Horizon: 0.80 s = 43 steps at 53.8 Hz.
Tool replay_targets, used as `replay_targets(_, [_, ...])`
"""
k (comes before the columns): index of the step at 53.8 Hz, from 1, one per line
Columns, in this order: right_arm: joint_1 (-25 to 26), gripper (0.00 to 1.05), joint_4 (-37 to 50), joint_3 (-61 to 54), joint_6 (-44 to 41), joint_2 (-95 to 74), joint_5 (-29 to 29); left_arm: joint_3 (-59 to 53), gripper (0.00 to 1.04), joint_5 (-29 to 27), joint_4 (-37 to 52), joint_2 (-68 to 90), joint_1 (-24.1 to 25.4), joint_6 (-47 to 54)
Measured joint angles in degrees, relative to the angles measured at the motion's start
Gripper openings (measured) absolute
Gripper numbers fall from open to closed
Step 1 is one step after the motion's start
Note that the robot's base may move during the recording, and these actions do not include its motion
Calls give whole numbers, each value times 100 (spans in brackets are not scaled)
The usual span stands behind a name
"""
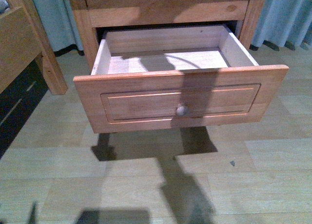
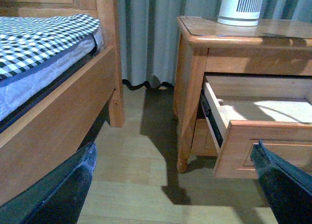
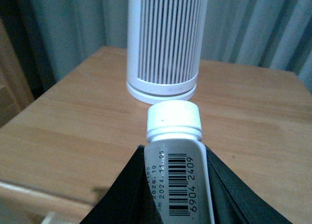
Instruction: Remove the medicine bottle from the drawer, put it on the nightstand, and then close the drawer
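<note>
My right pincer [image 3: 173,151] squeezed the medicine bottle [image 3: 174,119] over the nightstand [image 3: 73,126]; my left pincer [image 2: 174,151] was spread wide; the drawer [image 1: 180,102] was not closed yet.

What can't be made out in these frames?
- Right wrist view: the lower half of the bottle is hidden by the right end effector and cut by the frame edge. Whether it touches the nightstand is unclear.
- Front view: the nightstand top is cut off by the picture's upper edge. The near strip of the floor of the drawer is hidden behind its front panel.
- Left wrist view: the upper part of the white ribbed device is cut off by the frame edge.
</note>
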<state>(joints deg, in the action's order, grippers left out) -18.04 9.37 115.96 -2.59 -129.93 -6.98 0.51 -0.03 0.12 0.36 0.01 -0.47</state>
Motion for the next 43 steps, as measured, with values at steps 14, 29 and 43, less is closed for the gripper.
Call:
replay_targets(14, [203,29,-737,1764,-289,-1403,-280,0,98,0,0,0,0,0])
replay_targets(29, [267,66,-267,1499,-321,-1453,-411,0,98,0,0,0,0,0])
replay_targets(43, [251,99,811,-306,-192,-225,-240,0,98,0,0,0,0,0])
